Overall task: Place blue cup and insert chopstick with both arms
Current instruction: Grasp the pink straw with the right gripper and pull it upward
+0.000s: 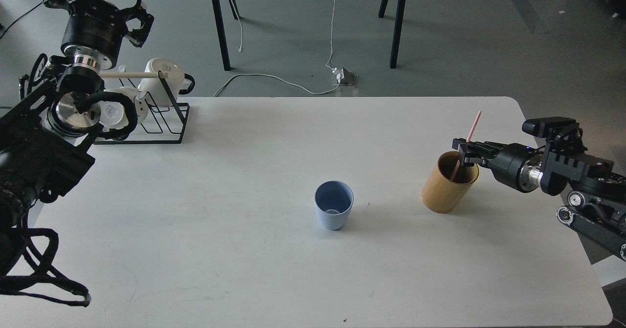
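Note:
The blue cup [334,211] stands upright and empty on the white table [244,250], near the middle. The pink chopstick [474,125] leans inside the tan bamboo cylinder [446,188], right of the cup, with its top end sticking out above the rim. My right gripper [465,154] reaches in from the right over the cylinder's rim, and its fingers are closed around the stick's middle. My left gripper [139,17] is raised at the far left, above the mug rack, open and empty, far from the cup.
A black wire mug rack [166,118] with white mugs [164,74] and a pale wooden rod stands at the table's back left, partly behind my left arm. Black stand legs and a white cable lie on the floor beyond the table.

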Controlling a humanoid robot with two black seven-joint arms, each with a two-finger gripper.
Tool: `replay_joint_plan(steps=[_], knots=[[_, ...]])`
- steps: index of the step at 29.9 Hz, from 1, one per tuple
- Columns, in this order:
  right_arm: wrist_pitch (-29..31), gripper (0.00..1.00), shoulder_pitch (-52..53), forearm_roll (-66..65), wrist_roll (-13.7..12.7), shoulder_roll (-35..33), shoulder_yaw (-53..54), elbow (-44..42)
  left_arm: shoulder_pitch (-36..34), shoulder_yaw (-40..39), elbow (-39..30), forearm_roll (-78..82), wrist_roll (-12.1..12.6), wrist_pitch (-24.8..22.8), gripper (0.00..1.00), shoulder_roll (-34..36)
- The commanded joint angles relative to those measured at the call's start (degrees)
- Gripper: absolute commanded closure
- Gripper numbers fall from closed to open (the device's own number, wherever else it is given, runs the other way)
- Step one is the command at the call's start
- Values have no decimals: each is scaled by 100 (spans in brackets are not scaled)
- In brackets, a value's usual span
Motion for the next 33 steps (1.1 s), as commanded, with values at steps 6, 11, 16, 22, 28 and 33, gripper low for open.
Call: replay_joint_plan(steps=[6,11,16,22,28,33], knots=[[-349,100,-34,23,27,-516,27,489,2,-8,0,-8,-1,0,1,30],[-402,100,-26,76,27,-1130,141,1235,2,-8,9,-17,-1,0,1,127],[-314,100,9,313,27,-1667,667,1816,-7,-17,0,-17,-1,0,1,215],[-121,100,781,753,123,-1870,1169,2125,-16,-175,0,-9,26,0,1,241],[-112,100,1275,1209,194,-731,1099,2081,-25,-175,0,0,17,0,1,232],[81,100,1249,1184,176,150,810,1914,-25,-175,0,0,17,0,1,250]])
